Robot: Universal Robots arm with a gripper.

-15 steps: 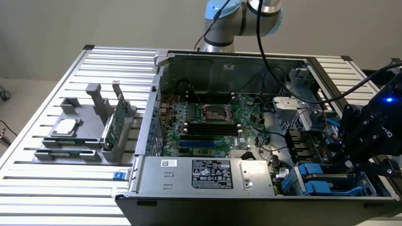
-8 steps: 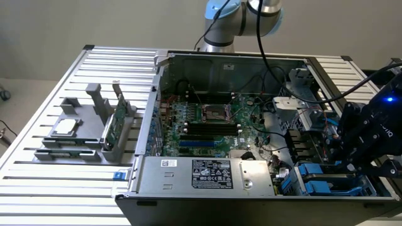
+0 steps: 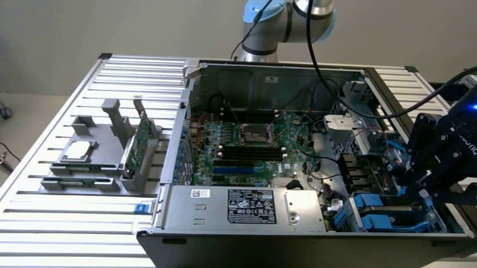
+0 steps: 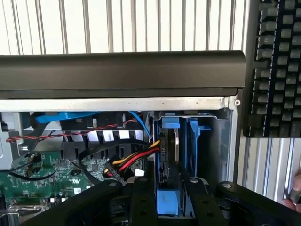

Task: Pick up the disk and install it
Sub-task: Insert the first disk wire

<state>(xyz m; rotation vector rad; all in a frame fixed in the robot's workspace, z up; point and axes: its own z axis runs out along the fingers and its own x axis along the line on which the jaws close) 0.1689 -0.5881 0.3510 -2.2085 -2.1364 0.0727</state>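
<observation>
Gripper (image 4: pixel 168 188) open over disk (image 4: pixel 167 203) | disk upright between fingers, in drive bay (image 4: pixel 207 136)

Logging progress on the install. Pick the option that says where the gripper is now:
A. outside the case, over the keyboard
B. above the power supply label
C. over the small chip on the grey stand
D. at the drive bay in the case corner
D: the gripper straddles the blue-framed disk standing in the drive bay at the computer case corner.

I saw the disk (image 4: pixel 168 165) standing on edge in the case's drive bay, its blue carrier frame around it. It looked partly seated, though I couldn't be sure.
</observation>
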